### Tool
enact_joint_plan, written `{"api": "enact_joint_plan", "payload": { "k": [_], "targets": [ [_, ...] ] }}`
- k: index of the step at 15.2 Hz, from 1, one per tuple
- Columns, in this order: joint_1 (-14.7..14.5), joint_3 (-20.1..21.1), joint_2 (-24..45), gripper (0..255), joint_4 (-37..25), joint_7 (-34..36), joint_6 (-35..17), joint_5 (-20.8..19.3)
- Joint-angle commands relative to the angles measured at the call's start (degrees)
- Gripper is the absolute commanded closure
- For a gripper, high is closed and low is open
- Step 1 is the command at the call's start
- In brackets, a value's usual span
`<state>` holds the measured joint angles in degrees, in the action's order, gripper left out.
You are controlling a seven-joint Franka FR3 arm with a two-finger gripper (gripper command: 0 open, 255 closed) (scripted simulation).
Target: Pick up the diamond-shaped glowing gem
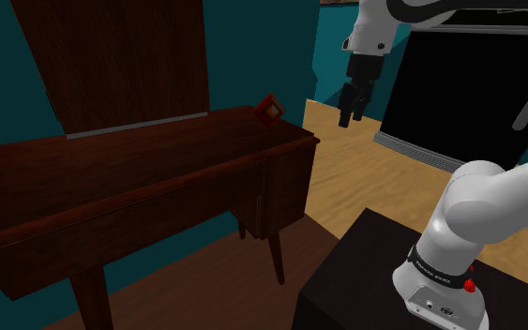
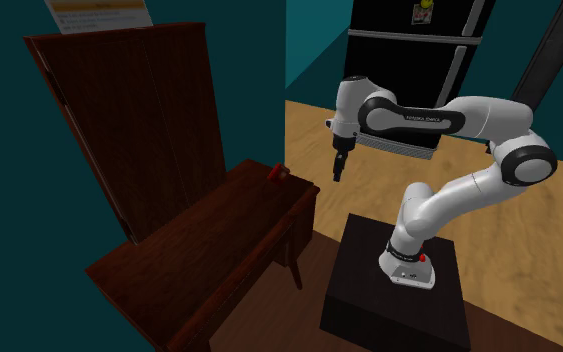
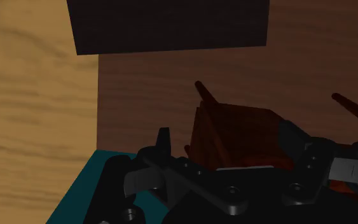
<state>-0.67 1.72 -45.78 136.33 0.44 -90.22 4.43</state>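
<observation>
Red gem [image 1: 269,111] is shown at the desk's [image 1: 158,178] corner in both exterior views; the gripper [image 1: 350,118], beside the desk, is shown spread apart in the wrist view.

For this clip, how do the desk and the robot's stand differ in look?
The desk is reddish-brown wood raised on slanted legs; the stand is a plain black box sitting flat on the floor. The desk is long and carries the red gem at a corner; the stand is compact and carries the arm's base. Both are dark.
</observation>
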Motion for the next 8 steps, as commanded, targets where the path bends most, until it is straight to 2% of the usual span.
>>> {"api": "enact_joint_plan", "payload": {
  "k": [1,8],
  "targets": [
    [0.0,0.0,0.0,0,0.0,0.0,0.0,0.0],
    [-2.9,4.7,25.1,0,-25.1,-8.3,10.5,-9.4]
  ]
}}
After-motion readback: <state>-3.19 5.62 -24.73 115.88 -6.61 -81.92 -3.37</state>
